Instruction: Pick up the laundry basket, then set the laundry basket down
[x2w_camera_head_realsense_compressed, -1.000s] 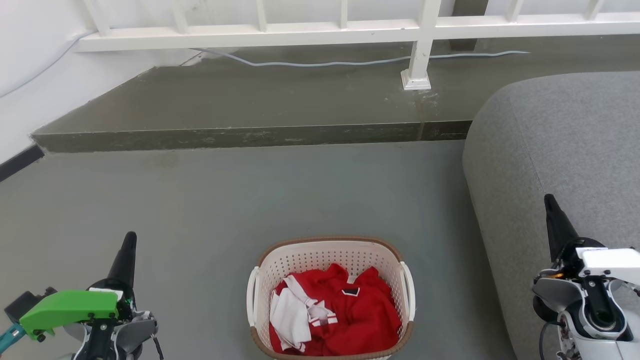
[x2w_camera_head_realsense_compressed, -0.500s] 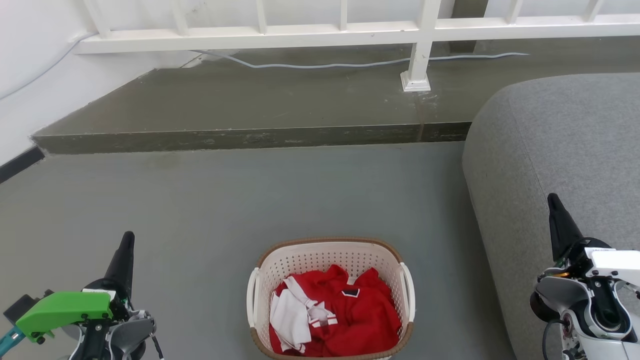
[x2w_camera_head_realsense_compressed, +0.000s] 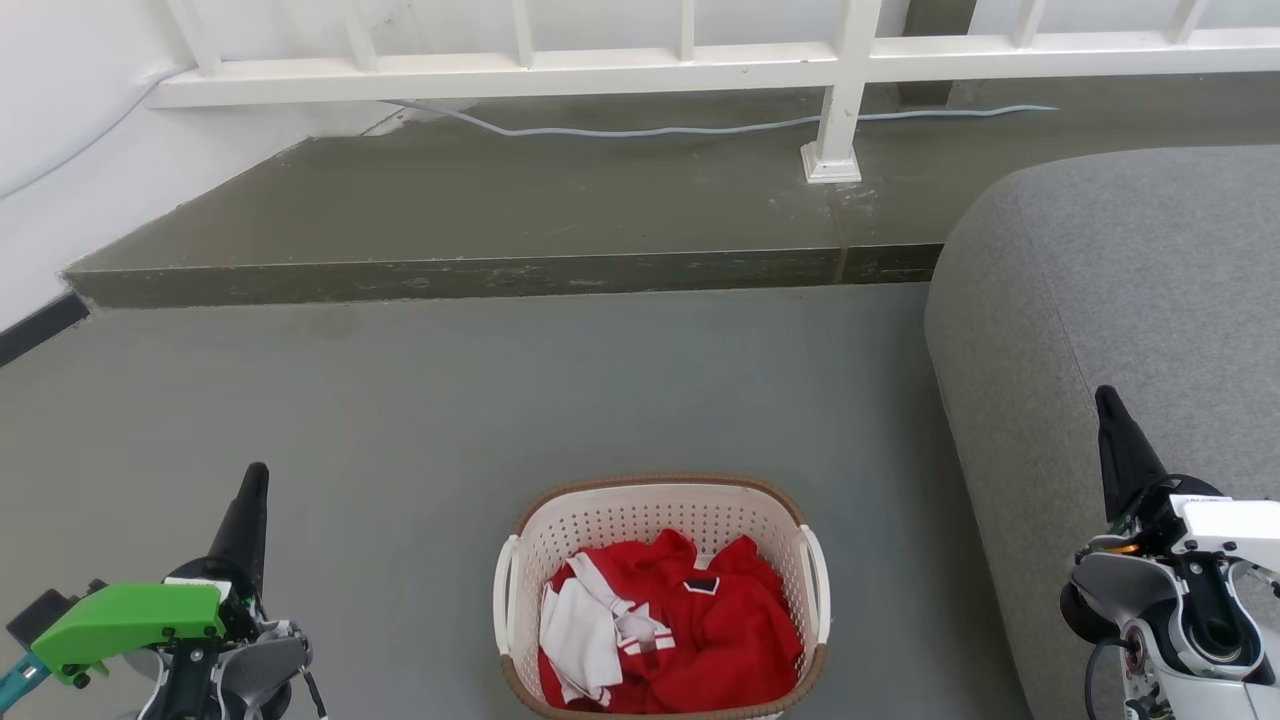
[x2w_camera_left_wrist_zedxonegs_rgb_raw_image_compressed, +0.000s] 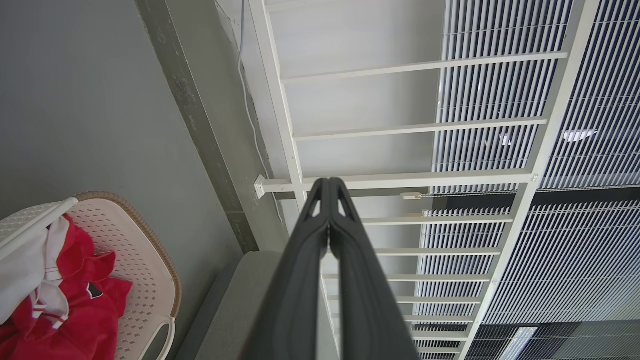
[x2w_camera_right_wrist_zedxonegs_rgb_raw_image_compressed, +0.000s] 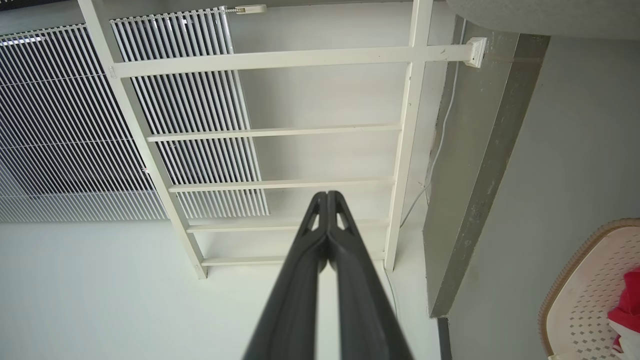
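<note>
Laundry basket (x2w_camera_head_realsense_compressed: 650, 520) upright, handles left-right, near rim cut off, long axis unclear. Left gripper (x2w_camera_head_realsense_compressed: 257, 476) and right gripper (x2w_camera_head_realsense_compressed: 1105, 400) fingers pressed together.

The laundry basket (x2w_camera_head_realsense_compressed: 650, 520) is cream-white, perforated in dots, with brown woven-look trim; the clothes (x2w_camera_head_realsense_compressed: 720, 640) are red and white; the sofa (x2w_camera_head_realsense_compressed: 1150, 280) is grey.

The left tool (x2w_camera_head_realsense_compressed: 257, 475) has tapered black fingers (x2w_camera_head_realsense_compressed: 246, 522) under a bright green cover (x2w_camera_head_realsense_compressed: 130, 618); the right tool (x2w_camera_head_realsense_compressed: 1105, 400) carries a white cover (x2w_camera_head_realsense_compressed: 1225, 522).
</note>
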